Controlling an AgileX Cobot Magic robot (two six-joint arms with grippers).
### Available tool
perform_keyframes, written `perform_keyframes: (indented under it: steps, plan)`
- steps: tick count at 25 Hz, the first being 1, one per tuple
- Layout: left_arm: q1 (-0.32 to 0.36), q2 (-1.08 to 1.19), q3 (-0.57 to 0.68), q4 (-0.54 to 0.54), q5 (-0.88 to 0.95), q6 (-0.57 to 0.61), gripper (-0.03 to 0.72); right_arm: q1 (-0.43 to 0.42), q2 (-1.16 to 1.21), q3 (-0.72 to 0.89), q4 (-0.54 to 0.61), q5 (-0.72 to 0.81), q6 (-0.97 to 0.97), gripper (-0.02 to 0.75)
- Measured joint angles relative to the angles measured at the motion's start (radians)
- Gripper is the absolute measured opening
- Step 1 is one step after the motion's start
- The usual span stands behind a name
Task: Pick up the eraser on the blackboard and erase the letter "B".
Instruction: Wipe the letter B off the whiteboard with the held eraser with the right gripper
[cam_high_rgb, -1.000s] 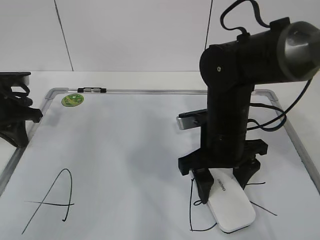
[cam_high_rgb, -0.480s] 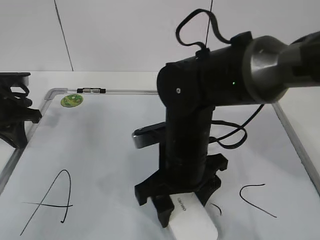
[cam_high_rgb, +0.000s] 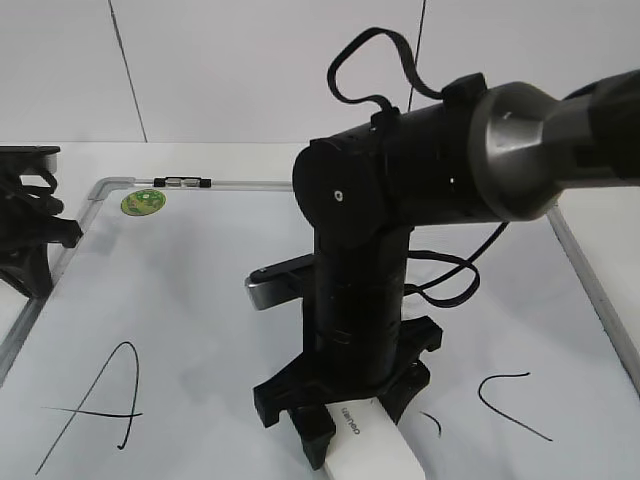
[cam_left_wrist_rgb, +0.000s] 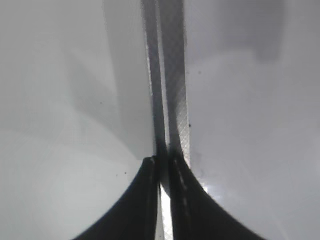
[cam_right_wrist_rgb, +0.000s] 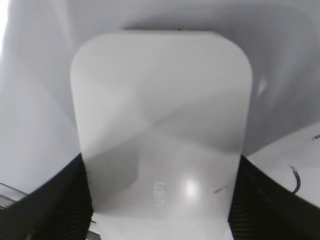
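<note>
My right gripper (cam_high_rgb: 345, 432) is shut on the white eraser (cam_high_rgb: 372, 452), which it presses flat on the blackboard (cam_high_rgb: 220, 290) at the lower middle. In the right wrist view the eraser (cam_right_wrist_rgb: 160, 115) fills the space between the black fingers (cam_right_wrist_rgb: 160, 210). No whole letter "B" shows. A short black curl (cam_high_rgb: 433, 424) lies right of the eraser, and it also shows in the right wrist view (cam_right_wrist_rgb: 295, 177). My left gripper (cam_high_rgb: 30, 255) rests at the board's left frame. Its jaws (cam_left_wrist_rgb: 165, 167) are closed together over the silver frame strip (cam_left_wrist_rgb: 172, 90).
A black "A" (cam_high_rgb: 95, 405) is drawn at the lower left and an open "C" stroke (cam_high_rgb: 510, 400) at the lower right. A green round sticker (cam_high_rgb: 146, 201) sits at the top left corner. The right arm's body hides the board's middle.
My right arm has swept left across the board with the eraser. The black strokes seen around the eraser one second ago are gone except for a small curl and the open "C" stroke. The left arm is still.
</note>
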Motion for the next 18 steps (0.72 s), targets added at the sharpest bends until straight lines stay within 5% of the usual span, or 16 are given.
perform_keyframes:
  steps: [18]
  plan:
    - [0.000, 0.000, 0.000, -0.007, 0.000, 0.000, 0.022, -0.308, 0.002, -0.003, -0.035, -0.011, 0.006, 0.536]
